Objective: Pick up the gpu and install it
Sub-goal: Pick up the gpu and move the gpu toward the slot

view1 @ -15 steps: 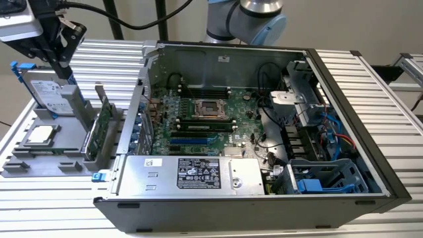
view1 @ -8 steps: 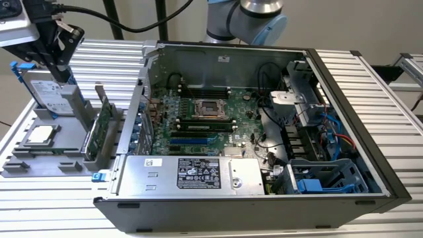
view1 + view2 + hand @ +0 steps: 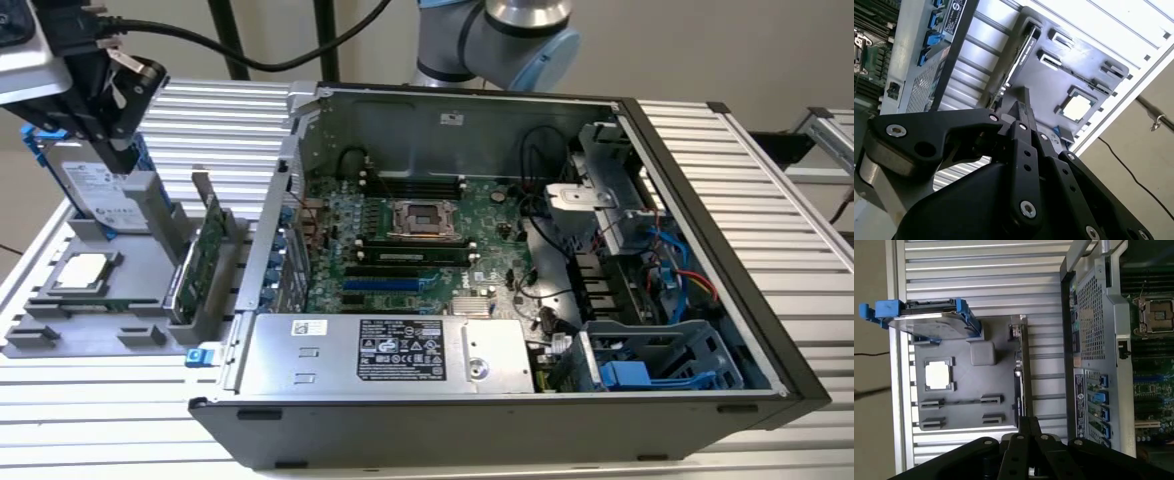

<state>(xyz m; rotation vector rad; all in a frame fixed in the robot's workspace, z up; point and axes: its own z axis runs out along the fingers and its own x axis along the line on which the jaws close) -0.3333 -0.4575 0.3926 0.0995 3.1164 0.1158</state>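
Observation:
The gpu stands on edge in a slot of the grey holder, at the exterior view's left beside the open computer case. Both wrist views show it as a thin edge, gpu and gpu, with its silver bracket end at the holder's far side. My gripper hangs high above the holder, over the card, well clear of it. Its fingers are pressed together with nothing between them, seen as gripper and gripper.
A silver hard drive with blue rails stands upright in the holder, and a square CPU chip lies flat beside it. The motherboard with its blue slots lies inside the case. Ribbed aluminium table surrounds everything.

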